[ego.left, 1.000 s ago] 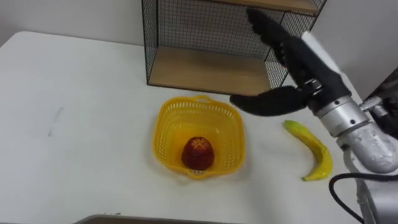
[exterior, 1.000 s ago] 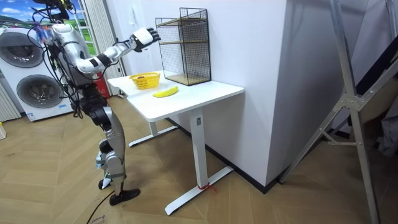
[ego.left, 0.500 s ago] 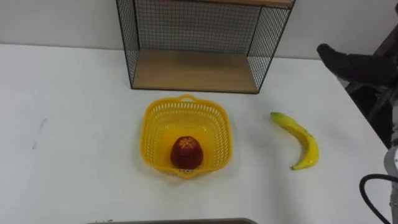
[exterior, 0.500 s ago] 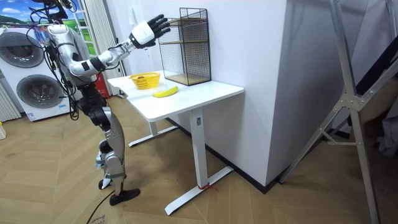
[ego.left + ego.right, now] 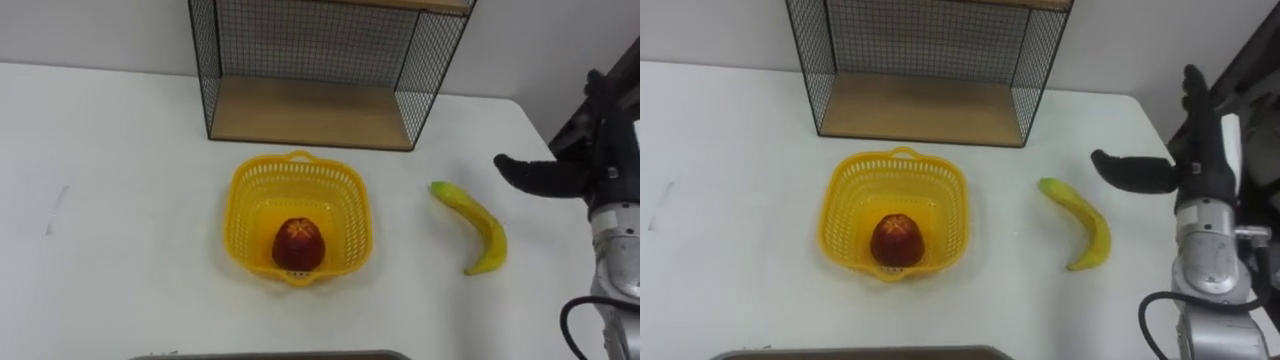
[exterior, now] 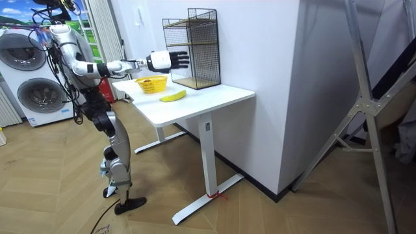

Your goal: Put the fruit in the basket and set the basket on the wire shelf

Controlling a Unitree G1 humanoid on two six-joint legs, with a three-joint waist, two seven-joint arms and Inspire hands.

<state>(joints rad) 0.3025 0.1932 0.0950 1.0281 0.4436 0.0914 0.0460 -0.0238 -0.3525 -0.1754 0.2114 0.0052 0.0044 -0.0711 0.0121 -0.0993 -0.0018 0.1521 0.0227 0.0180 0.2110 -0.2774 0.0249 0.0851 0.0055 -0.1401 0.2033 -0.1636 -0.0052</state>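
Nearest to the robot on the white table (image 5: pixel 120 200) stands the yellow basket (image 5: pixel 240 215). It is of plastic lattice, with a rounded square rim and a small handle at its far side and at its near side. Inside it, toward the near wall, lies one red fruit (image 5: pixel 299 243) (round, with paler streaks on its top). To the right of the basket, apart from it, the banana (image 5: pixel 477 225) lies flat on the table. It is yellow and curved, its greenish end points to the far left and its other end points to the near side.

The right hand (image 5: pixel 1195 160) hovers over the right edge of the table, just to the right of the banana and a little farther away than it. It does not touch the banana. The hand is empty and spread open: the fingers are straight and the dark thumb reaches out to the left, toward the banana's far end. The basket is well apart from the hand, with the banana between them.

At the far side of the table stands the wire shelf (image 5: pixel 310 110), a black mesh frame with wooden boards; its lower board is bare.

In the room view the robot stands upright at the table's end on the room view's left, with the right arm stretched out level over the table top.
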